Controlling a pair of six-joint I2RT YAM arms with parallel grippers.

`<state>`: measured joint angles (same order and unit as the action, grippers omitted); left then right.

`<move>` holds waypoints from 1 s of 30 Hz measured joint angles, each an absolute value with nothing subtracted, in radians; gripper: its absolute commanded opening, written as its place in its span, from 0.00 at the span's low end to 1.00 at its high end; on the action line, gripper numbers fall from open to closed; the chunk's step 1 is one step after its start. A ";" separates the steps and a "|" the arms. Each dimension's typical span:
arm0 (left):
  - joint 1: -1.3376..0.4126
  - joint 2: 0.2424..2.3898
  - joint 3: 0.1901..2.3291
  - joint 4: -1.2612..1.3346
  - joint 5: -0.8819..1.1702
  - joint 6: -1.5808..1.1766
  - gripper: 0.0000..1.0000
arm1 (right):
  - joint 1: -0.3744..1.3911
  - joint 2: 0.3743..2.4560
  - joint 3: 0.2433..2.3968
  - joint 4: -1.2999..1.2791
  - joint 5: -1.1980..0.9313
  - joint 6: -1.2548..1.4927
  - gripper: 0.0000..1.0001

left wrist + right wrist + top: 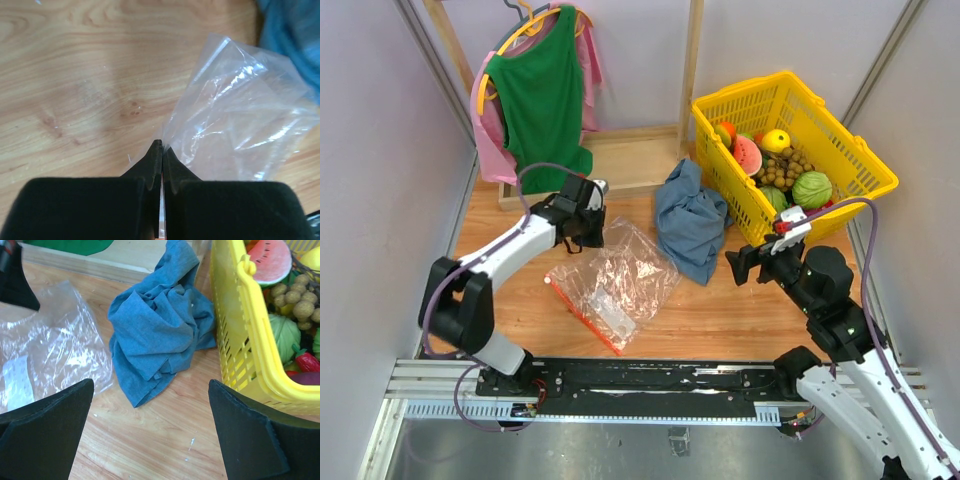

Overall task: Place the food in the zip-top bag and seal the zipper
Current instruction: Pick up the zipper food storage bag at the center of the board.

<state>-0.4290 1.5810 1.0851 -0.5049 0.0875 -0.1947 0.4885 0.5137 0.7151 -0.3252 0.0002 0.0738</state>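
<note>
Our left pincer (161, 150) is pinched tight, its arm stretched far-left; our right pincer (151, 384) gapes wide at near right.

High rear view down on table (712, 312), left wrist close above bag (240, 115), right wrist high facing cloth (160, 320), bag in all

No readable text in any view. The white label patch (609, 311) on the zip-top bag (632, 262) sits lower centre in the top view and at the lower left in the right wrist view, but any print on it is too small and blurred to make out. The white-and-red camera mount on the right arm, right of centre in the top view, shows no readable text either.
</note>
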 measured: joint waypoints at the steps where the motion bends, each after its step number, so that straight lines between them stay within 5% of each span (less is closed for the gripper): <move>1: -0.429 1.540 1.084 -0.504 0.080 -0.213 0.00 | 0.488 0.521 0.715 -0.325 -0.010 0.074 0.98; 16: -0.389 1.112 1.007 -0.479 0.009 -0.669 0.00 | 0.507 0.682 0.783 -0.303 -0.294 0.036 0.99; 30: -0.389 1.017 0.967 -0.482 -0.027 -1.113 0.00 | 0.787 0.799 0.757 -0.139 -0.305 -0.110 0.98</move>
